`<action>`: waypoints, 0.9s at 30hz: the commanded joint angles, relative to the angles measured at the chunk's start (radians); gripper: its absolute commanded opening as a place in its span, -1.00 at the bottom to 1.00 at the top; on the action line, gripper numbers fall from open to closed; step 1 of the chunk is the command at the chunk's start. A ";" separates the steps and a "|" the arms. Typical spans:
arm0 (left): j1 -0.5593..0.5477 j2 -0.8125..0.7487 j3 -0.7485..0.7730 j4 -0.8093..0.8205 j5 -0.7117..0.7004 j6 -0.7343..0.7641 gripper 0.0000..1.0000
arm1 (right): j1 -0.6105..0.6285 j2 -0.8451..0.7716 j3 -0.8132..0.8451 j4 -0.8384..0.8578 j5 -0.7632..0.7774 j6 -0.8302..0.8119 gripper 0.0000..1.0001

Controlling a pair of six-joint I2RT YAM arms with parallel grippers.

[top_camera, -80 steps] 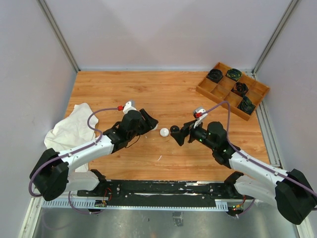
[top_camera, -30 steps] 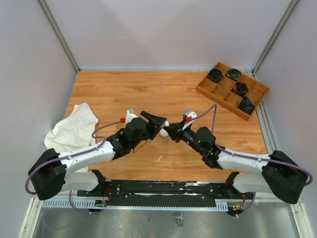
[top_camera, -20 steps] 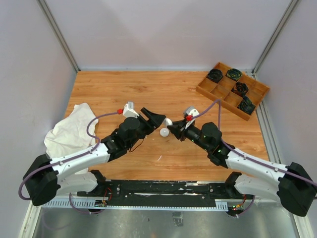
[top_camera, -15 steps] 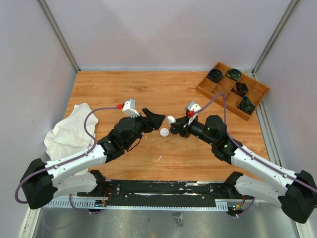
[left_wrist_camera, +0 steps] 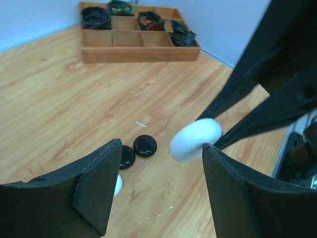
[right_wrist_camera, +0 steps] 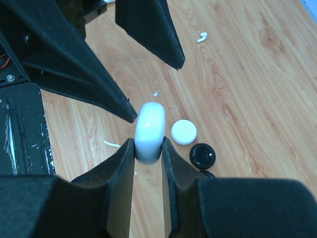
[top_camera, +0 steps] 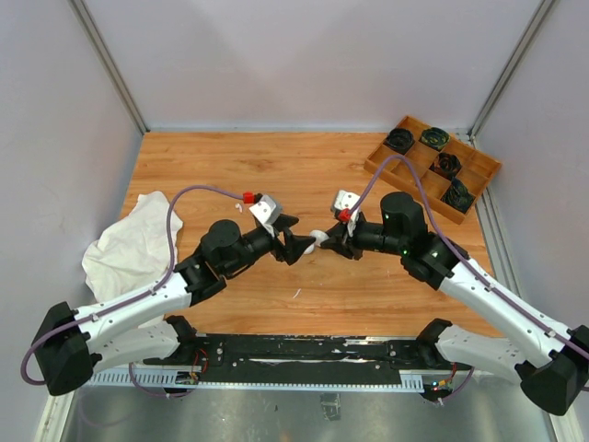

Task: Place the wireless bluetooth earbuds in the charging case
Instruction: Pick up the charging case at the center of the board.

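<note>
White charging case (right_wrist_camera: 150, 128), seam apparently shut, is held edge-on above the counter (right_wrist_camera: 257, 74), pinched across its broad faces by the right claw (right_wrist_camera: 148, 148). One white earbud (right_wrist_camera: 201, 36) lies loose on the counter, well apart from it. Left claw (top_camera: 296, 243) is spread wide and empty, one tip beside the case. Judged: lid-opening step, so left must catch one half and hinge it up while right holds firm.

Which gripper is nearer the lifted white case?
Right. The right gripper is clamped on the white case; the left gripper is open, close beside it, not gripping.
</note>
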 commanded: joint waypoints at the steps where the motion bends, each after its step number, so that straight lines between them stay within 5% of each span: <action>1: -0.007 -0.040 -0.013 0.014 0.160 0.203 0.42 | -0.019 0.013 0.097 -0.156 -0.102 -0.109 -0.99; 27: -0.006 -0.013 0.032 -0.117 0.553 0.291 -0.14 | -0.020 0.086 0.204 -0.359 -0.335 -0.263 -0.99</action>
